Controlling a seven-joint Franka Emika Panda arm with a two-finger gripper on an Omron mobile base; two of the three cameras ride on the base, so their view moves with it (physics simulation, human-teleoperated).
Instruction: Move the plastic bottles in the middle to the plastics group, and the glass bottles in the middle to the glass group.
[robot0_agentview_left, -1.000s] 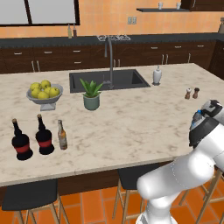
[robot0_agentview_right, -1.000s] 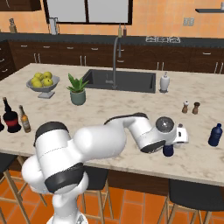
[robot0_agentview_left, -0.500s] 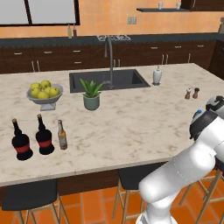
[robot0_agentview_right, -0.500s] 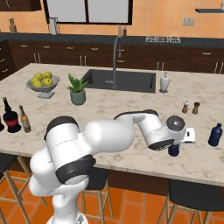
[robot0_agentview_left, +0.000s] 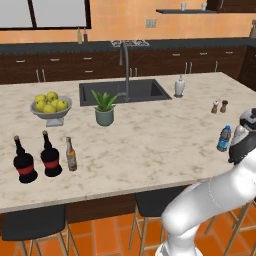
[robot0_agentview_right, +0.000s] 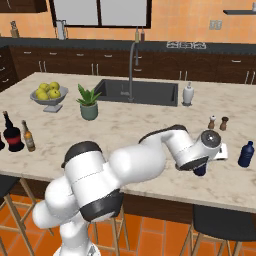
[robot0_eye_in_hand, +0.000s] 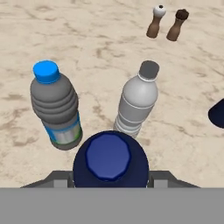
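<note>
Gripping the solid dark blue bottle (robot0_eye_in_hand: 110, 159) from above, gripper (robot0_eye_in_hand: 110, 181) sits at bottom centre of the hand view, grey finger parts pressed against both sides of the bottle's round shoulder, jaws partly closed around it. In the right base view the same bottle (robot0_agentview_right: 200, 170) pokes out dark under the hand at centre right, close to the counter (robot0_agentview_right: 125, 130) front edge

Hand view: clear bottle with blue label (robot0_eye_in_hand: 57, 107) stands upright at left, just beside the held one; its cap reads bright blue here. Pale clear bottle (robot0_eye_in_hand: 136, 103) with grey-looking cap stands upright at centre, just behind the held bottle. Salt and pepper shakers (robot0_eye_in_hand: 168, 22) at upper right, well apart from the bottles. A dark blue shape cut off at the right edge, cannot tell what it is

Right base view: another dark blue bottle (robot0_agentview_right: 245, 154) upright at far right of the counter, near the hand but apart from it

Left base view: clear blue-labelled bottle (robot0_agentview_left: 223, 138) at right edge beside the arm's wrist. Two black round-bellied bottles (robot0_agentview_left: 35, 160) with red bands at lower left, amber-brown bottle (robot0_agentview_left: 71, 155) upright just beside the right one, not touching as far as I can tell. Fruit bowl (robot0_agentview_left: 50, 106) upper left, potted plant (robot0_agentview_left: 104, 107) centre, sink (robot0_agentview_left: 125, 91) behind it
</note>
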